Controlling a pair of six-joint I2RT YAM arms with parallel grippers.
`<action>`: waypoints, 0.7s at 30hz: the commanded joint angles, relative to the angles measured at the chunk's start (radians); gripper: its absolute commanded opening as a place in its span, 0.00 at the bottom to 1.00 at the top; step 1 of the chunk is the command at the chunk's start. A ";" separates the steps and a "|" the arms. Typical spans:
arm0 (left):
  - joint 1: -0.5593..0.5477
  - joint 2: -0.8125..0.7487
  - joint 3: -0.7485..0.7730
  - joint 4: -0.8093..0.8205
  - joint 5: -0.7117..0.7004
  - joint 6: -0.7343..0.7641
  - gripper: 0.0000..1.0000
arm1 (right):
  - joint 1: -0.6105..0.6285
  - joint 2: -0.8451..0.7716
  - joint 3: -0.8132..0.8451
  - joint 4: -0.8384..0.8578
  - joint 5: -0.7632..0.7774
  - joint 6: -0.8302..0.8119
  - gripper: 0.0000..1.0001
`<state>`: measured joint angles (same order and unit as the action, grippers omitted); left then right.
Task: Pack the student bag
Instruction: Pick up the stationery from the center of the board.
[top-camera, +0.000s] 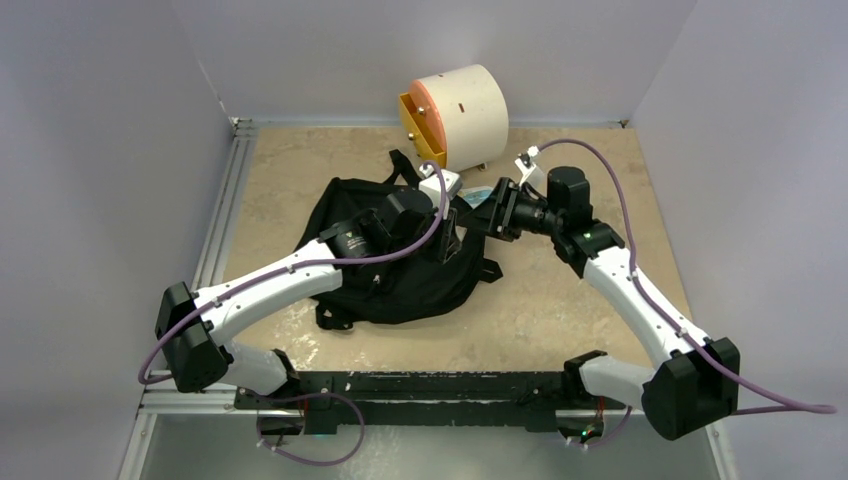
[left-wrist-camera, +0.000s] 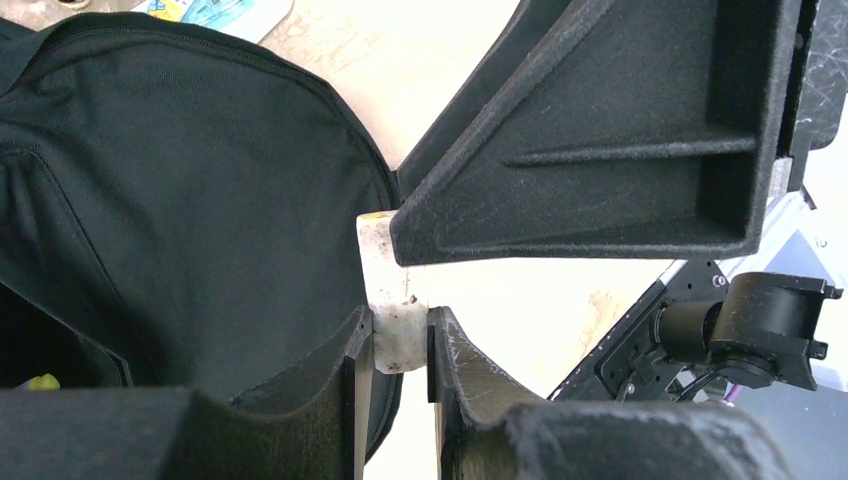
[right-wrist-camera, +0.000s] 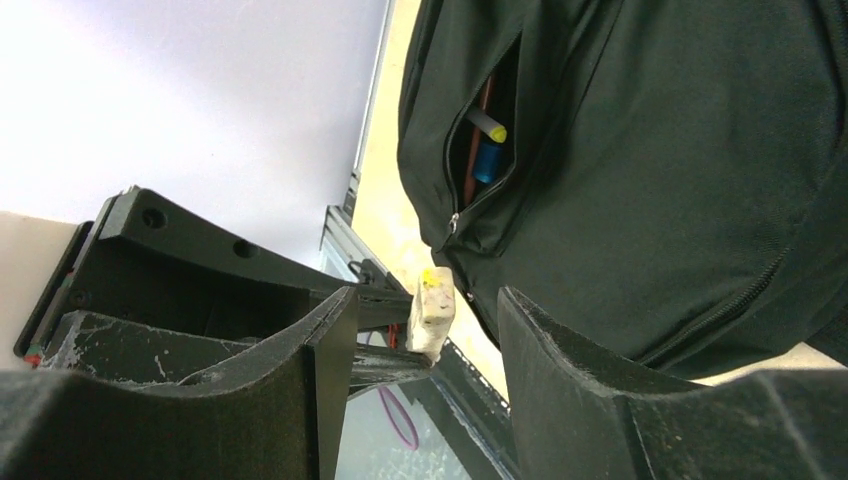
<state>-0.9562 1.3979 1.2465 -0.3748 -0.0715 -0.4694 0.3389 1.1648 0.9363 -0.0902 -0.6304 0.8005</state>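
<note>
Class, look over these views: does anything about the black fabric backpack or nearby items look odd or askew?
One pocket of the black fabric backpack gapes unzipped, showing a yellow-tipped white marker and a blue pen. The small whitish block pinched in the left gripper looks scuffed and grubby. Nothing appears spilled.

Our left arm (top-camera: 290, 275) lay stretched forward and inward, our left gripper (left-wrist-camera: 400, 335) was pinched on a small white block (left-wrist-camera: 395, 290), our right arm (top-camera: 630, 285) was bent inward to meet it, our right gripper (right-wrist-camera: 425, 310) stood parted around that block, gaps on both sides.
</note>
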 joint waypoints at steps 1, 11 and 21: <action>0.000 -0.019 0.021 0.070 0.005 0.021 0.11 | 0.006 -0.014 -0.013 0.080 -0.064 0.020 0.55; 0.000 -0.011 0.025 0.087 0.013 0.026 0.11 | 0.009 -0.011 -0.042 0.123 -0.100 0.034 0.40; 0.000 -0.022 0.013 0.081 -0.002 0.046 0.24 | 0.009 -0.020 -0.080 0.202 -0.061 0.111 0.14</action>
<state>-0.9558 1.3983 1.2465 -0.3450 -0.0650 -0.4511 0.3420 1.1648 0.8791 0.0216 -0.6930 0.8536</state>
